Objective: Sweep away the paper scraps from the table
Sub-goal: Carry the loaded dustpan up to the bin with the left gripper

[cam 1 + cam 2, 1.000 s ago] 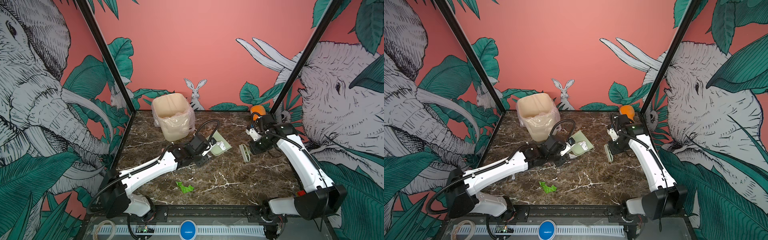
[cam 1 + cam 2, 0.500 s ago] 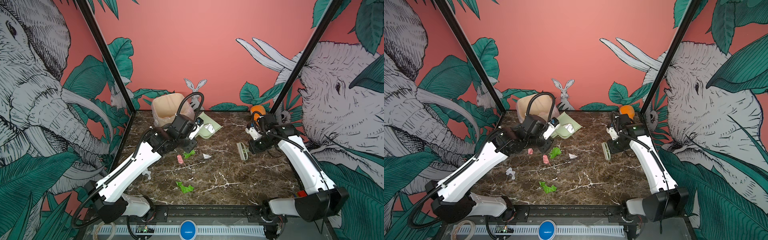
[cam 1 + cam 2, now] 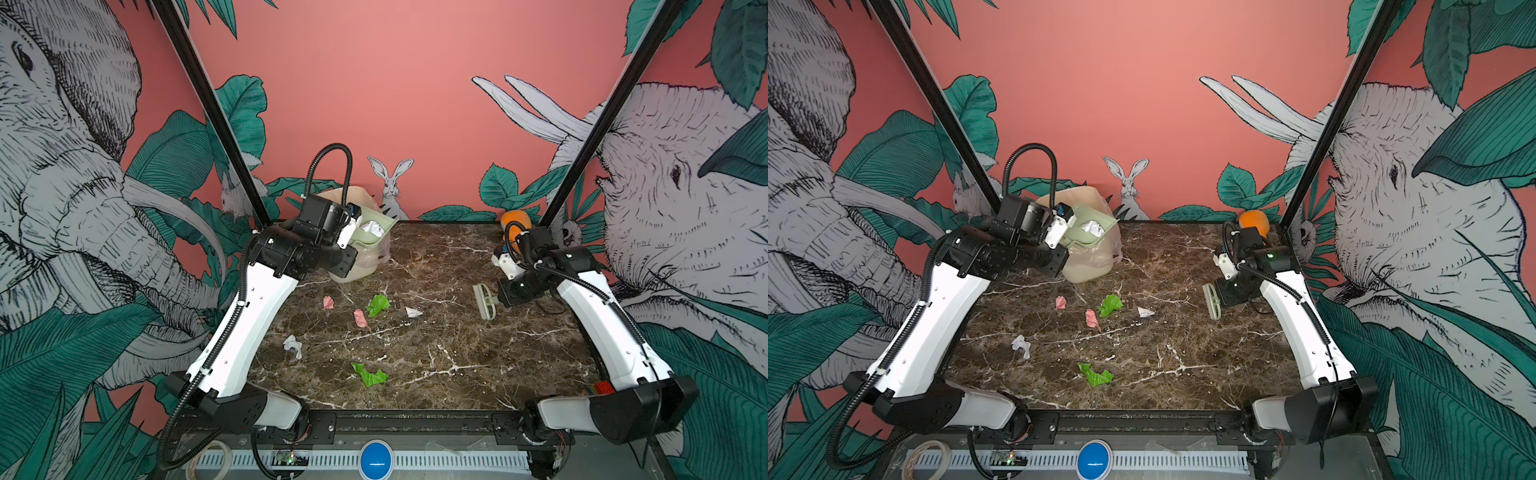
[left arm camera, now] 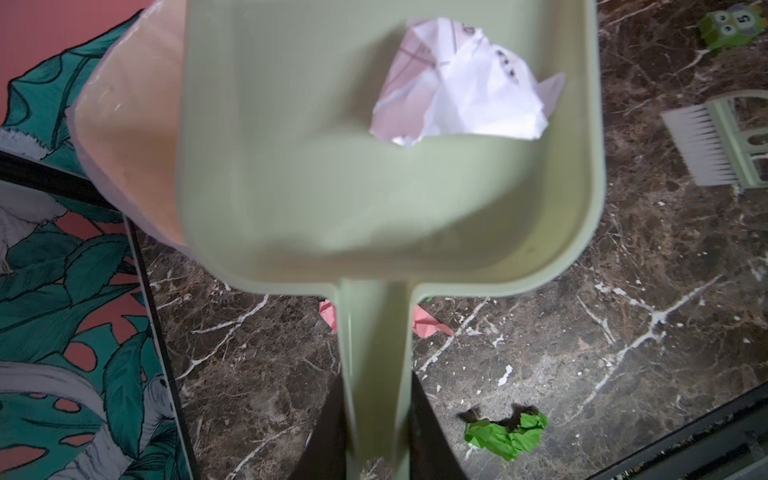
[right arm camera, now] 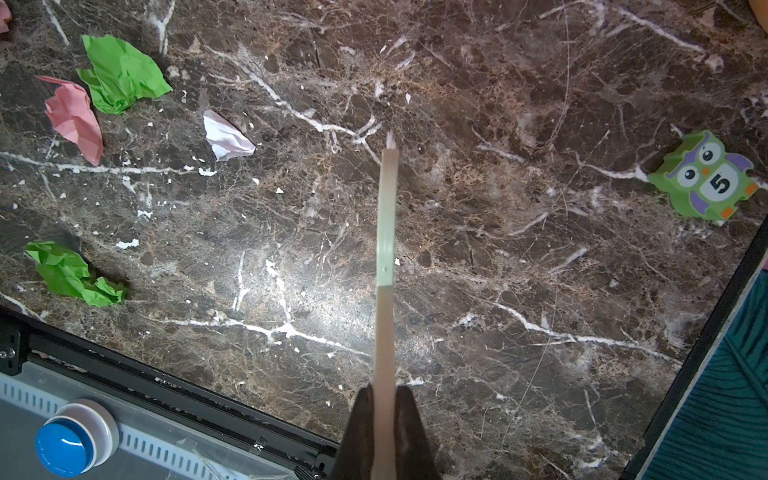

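Left fingers (image 4: 328, 432) pinch the dustpan (image 4: 374, 187) handle, one white paper scrap (image 4: 461, 95) inside; right fingers (image 5: 358, 432) clamp the brush (image 5: 385, 232) handle.

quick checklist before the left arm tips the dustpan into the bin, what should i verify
1. Pan grip: left gripper shut on the dustpan handle, ok.
2. Load: one white paper ball lies in the pan, far from the handle, ok.
3. Pan lip over the bin: cannot tell; they overlap in both top views, but the lip is cut off in the left wrist view.
4. Brush grip: right gripper shut on the brush, ok.
5. The table cleared: not ok, six paper scraps lie on it.
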`<control>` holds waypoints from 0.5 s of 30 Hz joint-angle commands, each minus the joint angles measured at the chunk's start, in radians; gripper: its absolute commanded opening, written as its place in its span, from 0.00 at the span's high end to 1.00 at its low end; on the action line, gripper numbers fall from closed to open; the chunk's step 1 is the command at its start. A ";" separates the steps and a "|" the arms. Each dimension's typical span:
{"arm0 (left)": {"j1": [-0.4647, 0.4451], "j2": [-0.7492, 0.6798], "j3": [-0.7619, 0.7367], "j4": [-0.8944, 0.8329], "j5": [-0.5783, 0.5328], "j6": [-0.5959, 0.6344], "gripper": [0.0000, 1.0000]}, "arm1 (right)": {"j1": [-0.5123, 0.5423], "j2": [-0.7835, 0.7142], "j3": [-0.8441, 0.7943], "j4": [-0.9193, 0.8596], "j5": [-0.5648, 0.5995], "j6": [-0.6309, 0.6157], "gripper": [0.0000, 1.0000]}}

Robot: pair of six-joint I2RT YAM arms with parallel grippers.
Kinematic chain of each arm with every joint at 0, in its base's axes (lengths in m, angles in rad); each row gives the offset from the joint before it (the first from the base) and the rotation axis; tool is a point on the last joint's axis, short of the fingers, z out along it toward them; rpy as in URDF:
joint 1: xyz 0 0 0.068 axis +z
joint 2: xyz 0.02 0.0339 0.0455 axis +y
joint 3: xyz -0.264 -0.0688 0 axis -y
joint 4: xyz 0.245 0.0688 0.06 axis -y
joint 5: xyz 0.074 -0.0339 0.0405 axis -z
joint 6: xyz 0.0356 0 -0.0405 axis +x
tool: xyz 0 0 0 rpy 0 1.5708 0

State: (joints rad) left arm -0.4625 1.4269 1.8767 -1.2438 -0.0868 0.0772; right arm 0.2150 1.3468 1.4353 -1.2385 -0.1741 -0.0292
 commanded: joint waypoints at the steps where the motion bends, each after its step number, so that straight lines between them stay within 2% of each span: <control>1: 0.068 0.009 0.046 -0.054 0.028 0.025 0.95 | -0.003 0.007 0.032 -0.004 -0.017 -0.004 1.00; 7: 0.182 0.025 0.045 -0.062 0.021 0.050 0.95 | -0.003 0.026 0.059 -0.014 -0.033 -0.012 1.00; 15: 0.248 0.090 0.087 -0.065 -0.108 0.111 0.95 | -0.005 0.044 0.086 -0.040 -0.042 -0.037 1.00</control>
State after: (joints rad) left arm -0.2295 1.5021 1.9285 -1.2861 -0.1360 0.1528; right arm 0.2150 1.3815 1.4971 -1.2484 -0.1997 -0.0414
